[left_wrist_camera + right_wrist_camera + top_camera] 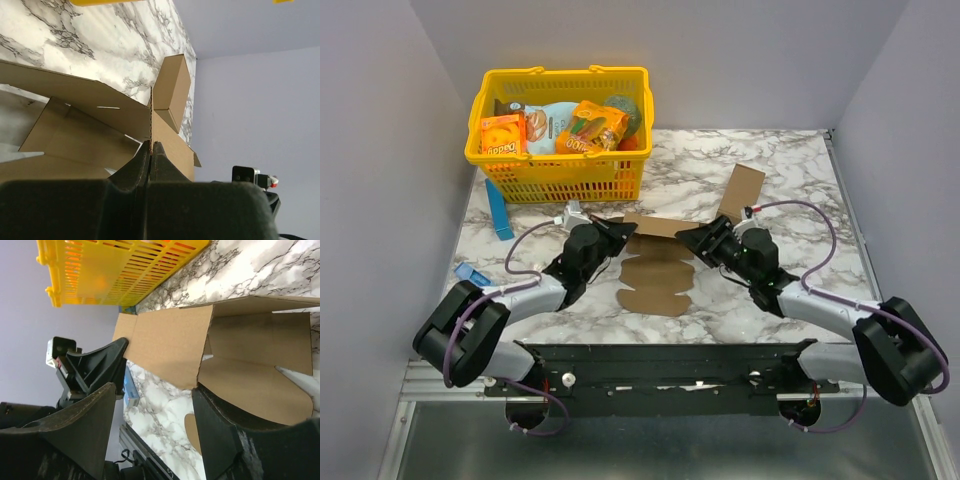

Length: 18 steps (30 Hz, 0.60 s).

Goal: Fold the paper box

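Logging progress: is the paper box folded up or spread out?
Mostly spread: the paper box lies as a flapped sheet, one panel raised edge-on, pinched by the left gripper.

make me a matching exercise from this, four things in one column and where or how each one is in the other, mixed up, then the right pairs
Column one:
1. paper box
2. yellow basket
3. left tool
4. right tool

Column two:
A. open, fingers apart
B. at the far left, holding snack packs
C. unfolded brown sheet lying between both tools
D. shut on an upright cardboard edge

Pairs: 1-C, 2-B, 3-D, 4-A
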Available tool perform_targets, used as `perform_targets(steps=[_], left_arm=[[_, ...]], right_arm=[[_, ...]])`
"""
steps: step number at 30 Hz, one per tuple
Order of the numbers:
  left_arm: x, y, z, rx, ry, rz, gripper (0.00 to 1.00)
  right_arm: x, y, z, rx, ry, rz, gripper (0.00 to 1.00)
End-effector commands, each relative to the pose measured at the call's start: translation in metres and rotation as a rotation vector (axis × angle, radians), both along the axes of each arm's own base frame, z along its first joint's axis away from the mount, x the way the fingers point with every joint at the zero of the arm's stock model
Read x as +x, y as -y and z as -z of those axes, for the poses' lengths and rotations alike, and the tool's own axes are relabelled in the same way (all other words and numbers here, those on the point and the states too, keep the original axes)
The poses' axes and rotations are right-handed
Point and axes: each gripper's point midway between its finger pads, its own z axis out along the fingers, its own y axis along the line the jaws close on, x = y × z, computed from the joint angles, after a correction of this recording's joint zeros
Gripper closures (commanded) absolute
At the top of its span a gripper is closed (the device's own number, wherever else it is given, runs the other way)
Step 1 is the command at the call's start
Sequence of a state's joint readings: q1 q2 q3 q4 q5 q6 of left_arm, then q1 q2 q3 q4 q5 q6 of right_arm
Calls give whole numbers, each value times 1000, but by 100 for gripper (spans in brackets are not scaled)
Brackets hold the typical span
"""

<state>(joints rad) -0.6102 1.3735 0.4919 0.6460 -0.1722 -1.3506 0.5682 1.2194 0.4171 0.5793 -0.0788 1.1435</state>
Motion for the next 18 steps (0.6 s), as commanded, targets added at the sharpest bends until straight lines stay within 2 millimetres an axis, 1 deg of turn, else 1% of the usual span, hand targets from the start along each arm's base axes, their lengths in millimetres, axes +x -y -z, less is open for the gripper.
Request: perform_targets(steps=[1, 2, 3, 4, 5, 8, 9, 11, 16, 17, 18], left_arm=[[-2, -9, -4, 7, 3, -37, 100], [-2, -11, -4, 11, 2, -43, 100], [-3, -13, -4, 9, -7, -52, 100], [-4, -14, -3, 5, -12, -57, 100], [-5, -15, -2, -5, -16, -59, 100], [-7, -12, -1, -24, -29, -49, 100], [-7, -12, 1, -20, -37, -47, 100], [-9, -9, 5, -27, -53, -32, 100], [-11, -4, 14, -59, -68, -14, 100], [-12, -5, 17, -55, -73, -14, 100], [-11, -7, 15, -56, -70, -25, 100]], right_arm=[[8, -13, -4, -23, 41, -52, 29], [10, -15, 0, -38, 36, -54, 30], [12, -15, -1, -43, 41, -54, 29], [16, -18, -6, -38, 53, -56, 29], [17, -19, -3, -45, 47, -58, 30], [22, -21, -8, -35, 70, -52, 30], [25, -21, -7, -36, 72, -43, 30], [29, -24, -13, -27, 90, -41, 30], [34, -32, -8, 9, 69, -55, 34], [34, -32, -6, 14, 63, -52, 35], [34, -30, -4, 12, 62, -44, 37]])
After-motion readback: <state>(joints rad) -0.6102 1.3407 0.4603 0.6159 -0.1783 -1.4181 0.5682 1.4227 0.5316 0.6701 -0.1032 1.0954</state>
